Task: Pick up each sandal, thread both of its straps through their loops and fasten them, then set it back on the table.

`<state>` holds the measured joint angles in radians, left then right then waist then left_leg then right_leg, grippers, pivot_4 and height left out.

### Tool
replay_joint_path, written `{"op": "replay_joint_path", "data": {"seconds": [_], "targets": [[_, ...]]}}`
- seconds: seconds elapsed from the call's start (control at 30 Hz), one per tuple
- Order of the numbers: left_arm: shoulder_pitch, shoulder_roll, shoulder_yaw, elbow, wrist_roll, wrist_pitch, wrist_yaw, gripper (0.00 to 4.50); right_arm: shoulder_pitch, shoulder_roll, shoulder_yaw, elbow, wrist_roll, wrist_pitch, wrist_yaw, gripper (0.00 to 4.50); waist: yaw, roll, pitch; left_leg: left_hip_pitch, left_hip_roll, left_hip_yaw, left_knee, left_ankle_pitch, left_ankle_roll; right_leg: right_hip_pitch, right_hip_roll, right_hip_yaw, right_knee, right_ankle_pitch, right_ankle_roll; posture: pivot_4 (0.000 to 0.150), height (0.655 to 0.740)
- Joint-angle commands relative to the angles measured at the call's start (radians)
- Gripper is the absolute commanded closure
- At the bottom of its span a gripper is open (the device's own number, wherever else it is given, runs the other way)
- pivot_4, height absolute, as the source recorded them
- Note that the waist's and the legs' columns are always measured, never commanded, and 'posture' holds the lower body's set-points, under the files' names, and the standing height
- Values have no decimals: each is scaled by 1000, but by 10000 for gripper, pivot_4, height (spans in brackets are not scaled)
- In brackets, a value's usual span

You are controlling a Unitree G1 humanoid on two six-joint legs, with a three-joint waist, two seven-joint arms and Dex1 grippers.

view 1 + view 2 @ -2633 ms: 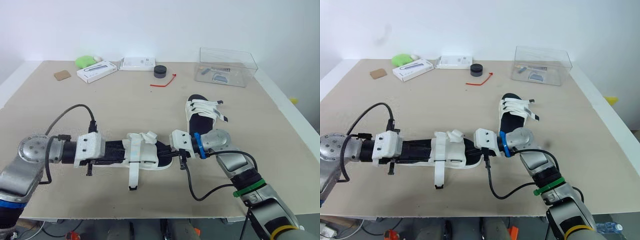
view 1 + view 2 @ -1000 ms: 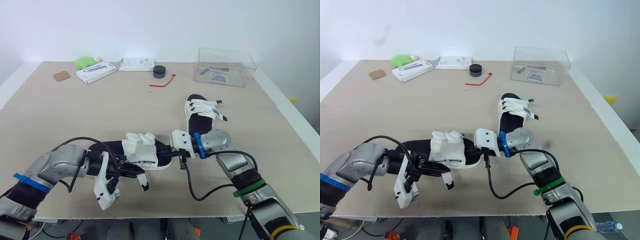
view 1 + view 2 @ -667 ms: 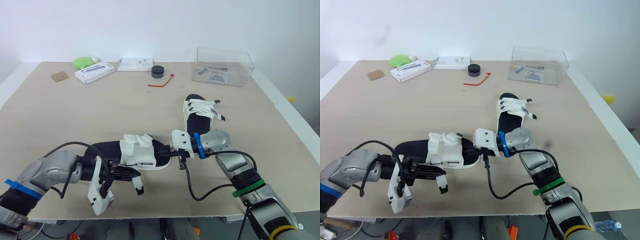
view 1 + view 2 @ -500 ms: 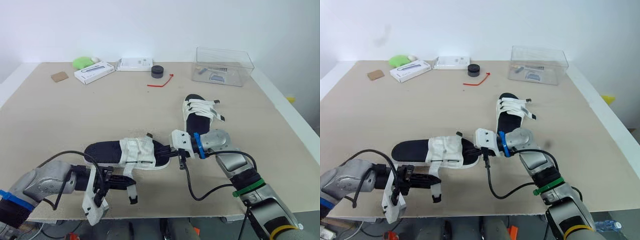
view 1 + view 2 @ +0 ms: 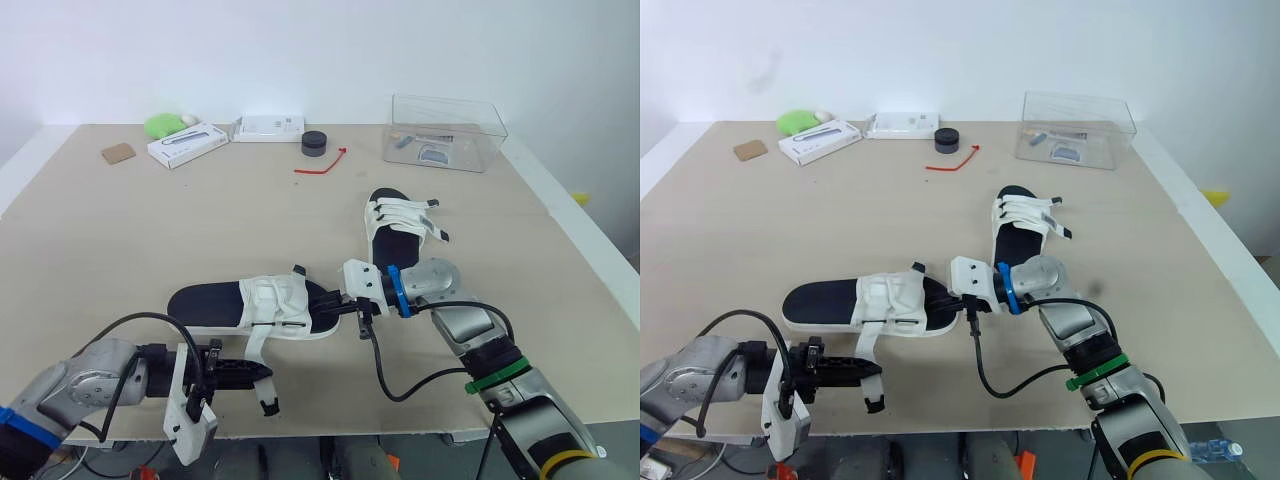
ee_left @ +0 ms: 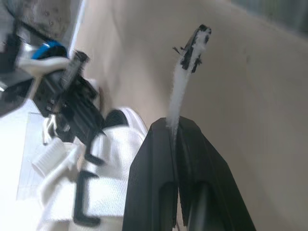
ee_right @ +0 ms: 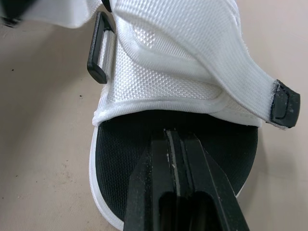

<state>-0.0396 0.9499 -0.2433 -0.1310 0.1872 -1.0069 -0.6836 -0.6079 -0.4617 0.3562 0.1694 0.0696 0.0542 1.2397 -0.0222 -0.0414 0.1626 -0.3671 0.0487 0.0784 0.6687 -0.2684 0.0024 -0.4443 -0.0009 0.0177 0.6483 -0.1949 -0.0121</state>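
— Where's the left pincer (image 5: 258, 373)?
— Mine's clamped shut on the white strap (image 5: 254, 345), just off the sandal's (image 5: 205, 303) near side. The black-tipped end pokes past the fingertips.
— And the right?
— My right pincer (image 5: 335, 305) sits at the sandal's end, fingers pressed together over the black, grainy footbed. I can't tell whether they nip anything.
— How does the sandal lie?
— Flat on the desk (image 5: 120, 230), long axis crosswise between my arms. The strap is flat woven webbing, and it runs off the sandal's side toward me. The black plastic loop (image 7: 98, 48) sits on the sandal's upper, so I judge the left arm, being nearer, should work the strap.
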Motion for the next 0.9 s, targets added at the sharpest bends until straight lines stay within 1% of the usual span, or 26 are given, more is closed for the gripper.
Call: {"op": "replay_joint_path", "data": {"seconds": [0.03,0.1,0.17,0.23,0.3,0.4,0.5,0.53,0.6,0.7,0.8,0.9], "targets": [[30,6,-2,-112,-74,58,-5,44074,1,-11,5,-17,-9,-5,1,45000,1,0,0,0,0,0,0,0,0,0,0,0,0,0,0,1500,7400],[41,5,4,-134,-100,89,-10,44074,2,-11,6,-19,-9,-6,2,45000,1,0,0,0,0,0,0,0,0,0,0,0,0,0,0,1500,7400],[40,2,18,-166,-168,155,-10,44074,-1,-11,6,-16,-9,-7,3,45000,1,0,0,0,0,0,0,0,0,0,0,0,0,0,0,1500,7400],[36,3,24,-207,-285,274,-23,44074,-4,-11,7,-11,-10,-11,5,45000,1,0,0,0,0,-1,0,0,0,0,1,0,0,0,0,1500,7400],[21,2,31,-261,-439,459,-37,44074,-5,-11,8,-8,-11,-15,6,45000,1,0,0,0,0,0,0,0,0,0,1,0,0,0,0,1500,7400],[-4,7,39,-327,-602,664,-61,44074,-6,-11,8,-7,-12,-19,9,45000,1,0,0,0,0,-1,0,0,0,0,4,0,0,0,1,1500,7400],[-39,2,61,-395,-703,817,-84,44074,-6,-11,8,-6,-13,-21,11,45000,1,0,0,0,0,-1,0,0,0,0,8,3,0,-1,2,1500,7400],[-51,-4,69,-411,-730,863,-82,44074,-7,-12,8,-5,-13,-22,12,45000,1,0,0,0,0,-2,0,0,0,0,8,4,0,-1,2,1500,7400],[-90,-21,89,-429,-824,989,-63,44074,-10,-11,8,-1,-14,-22,13,45000,1,0,0,0,0,-2,0,0,0,0,10,4,0,-1,2,1500,7400],[-173,-59,130,-408,-966,1160,-29,44074,-14,-10,8,3,-16,-23,13,45000,1,0,0,0,0,-2,0,0,-1,0,10,5,0,-1,2,1500,7400],[-255,-87,174,-321,-1176,1375,7,44074,-19,-9,8,8,-16,-22,12,45000,0,0,0,0,-1,-3,1,0,-1,0,12,5,0,-1,2,1500,7400],[-288,-107,196,-267,-1247,1464,12,44074,-20,-8,7,7,-16,-21,10,45000,1,-1,0,0,-1,-3,1,-1,-1,0,12,5,0,-1,2,1500,7400]]}}
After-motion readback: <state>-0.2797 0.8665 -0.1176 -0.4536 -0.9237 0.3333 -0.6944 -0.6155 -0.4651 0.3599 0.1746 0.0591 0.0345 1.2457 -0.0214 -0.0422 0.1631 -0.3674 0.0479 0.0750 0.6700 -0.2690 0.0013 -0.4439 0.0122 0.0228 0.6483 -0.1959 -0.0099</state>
